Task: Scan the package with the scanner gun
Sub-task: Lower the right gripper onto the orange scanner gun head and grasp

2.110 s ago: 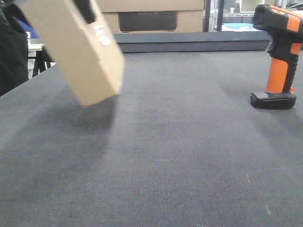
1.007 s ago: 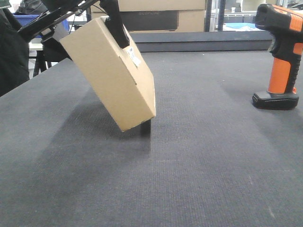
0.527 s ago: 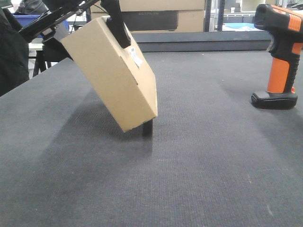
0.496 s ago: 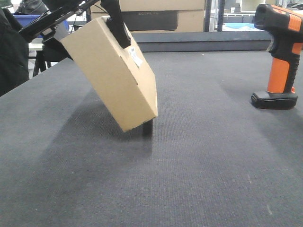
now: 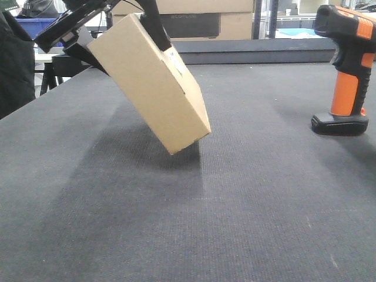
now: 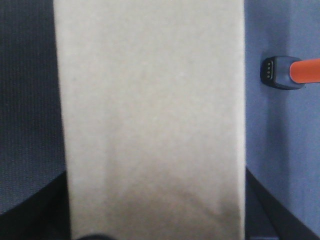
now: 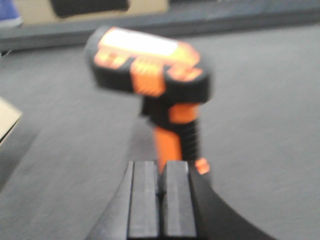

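Your left gripper point(image 5: 120, 38) clamps the tilted package point(image 5: 155, 88) at upper left of the front view. Your right gripper point(image 7: 161, 200), closed and empty, sits just before the upright scanner point(image 7: 150, 75).

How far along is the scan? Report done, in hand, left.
Done: the left gripper holds the package lifted and tilted, its label on the face toward the scanner gun. In hand: the right gripper, shut and empty, is just short of the gun, which stands on its base. Left: grasp the gun, aim at the label, scan.
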